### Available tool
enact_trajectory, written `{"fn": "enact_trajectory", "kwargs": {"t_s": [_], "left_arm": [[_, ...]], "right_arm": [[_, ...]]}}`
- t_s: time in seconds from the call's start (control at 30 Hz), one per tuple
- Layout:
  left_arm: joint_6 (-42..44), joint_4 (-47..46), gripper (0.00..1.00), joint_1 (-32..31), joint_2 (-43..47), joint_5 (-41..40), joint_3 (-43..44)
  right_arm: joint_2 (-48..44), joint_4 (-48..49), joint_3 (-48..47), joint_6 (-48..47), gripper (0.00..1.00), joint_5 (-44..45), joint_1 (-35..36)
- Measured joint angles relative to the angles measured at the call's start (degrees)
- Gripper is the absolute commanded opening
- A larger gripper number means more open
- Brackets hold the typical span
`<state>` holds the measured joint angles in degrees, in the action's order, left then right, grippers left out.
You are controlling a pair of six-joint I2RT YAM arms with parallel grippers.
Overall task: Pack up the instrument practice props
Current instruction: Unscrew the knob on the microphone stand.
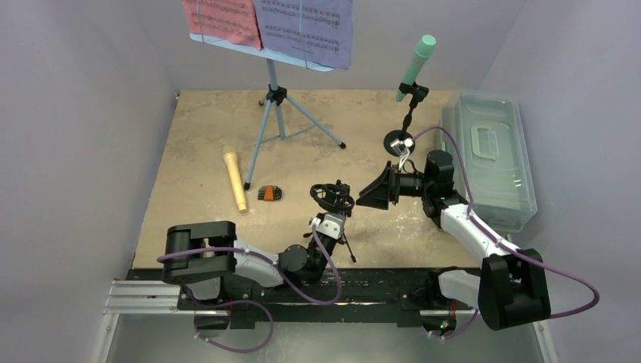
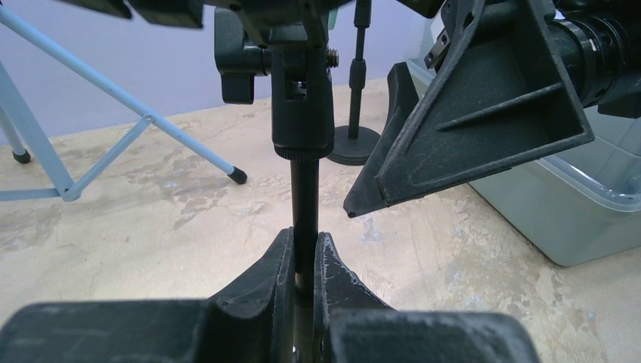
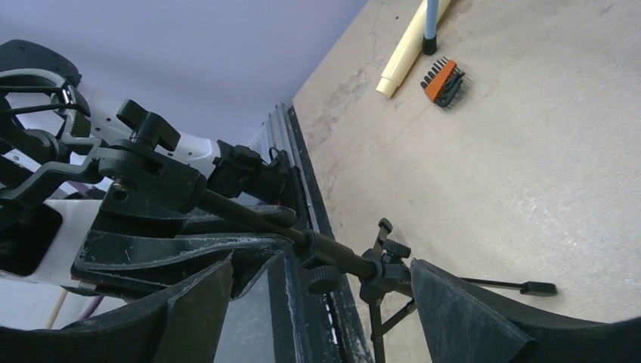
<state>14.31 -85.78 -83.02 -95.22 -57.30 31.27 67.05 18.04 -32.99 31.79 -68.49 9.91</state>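
Observation:
A small black microphone tripod [image 1: 333, 199] with a ring mount on top stands lifted off the table, its thin stem [image 2: 305, 204] pinched in my left gripper [image 2: 304, 237], which is shut on it. My right gripper [image 3: 321, 265] is open, its wide fingers [image 2: 484, 113] just short of the tripod's stem, not yet around it. A yellow microphone [image 1: 235, 180] lies on the table. The mint-green microphone [image 1: 416, 64] stands on a round-base stand [image 1: 398, 141]. The light-blue tripod [image 1: 274, 113] carries red [image 1: 221, 19] and purple pages [image 1: 306, 29] on its tray.
A translucent grey tub [image 1: 491, 159] with its lid on sits along the right wall, close behind my right arm. An orange-and-black bit holder [image 1: 269, 193] lies beside the yellow microphone. The light-blue tripod's legs [image 2: 113, 128] spread over the back left of the table.

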Motion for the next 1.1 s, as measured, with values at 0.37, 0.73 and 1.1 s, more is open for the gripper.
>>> {"fn": "enact_trajectory", "kwargs": {"t_s": [0.37, 0.73, 1.1], "left_arm": [[1.29, 0.5, 0.0, 0.09, -1.55, -2.12, 2.75], [-0.09, 0.96, 0.0, 1.64, -1.55, -3.04, 3.72], [-2.47, 1.01, 0.0, 1.64, -1.55, -2.99, 3.8]], "right_arm": [[1.38, 1.33, 0.46, 1.86, 0.61, 0.09, 2.25], [4.11, 1.05, 0.46, 1.62, 0.54, 1.51, 5.22], [5.73, 0.33, 0.46, 0.48, 0.34, 2.93, 6.56]]}}
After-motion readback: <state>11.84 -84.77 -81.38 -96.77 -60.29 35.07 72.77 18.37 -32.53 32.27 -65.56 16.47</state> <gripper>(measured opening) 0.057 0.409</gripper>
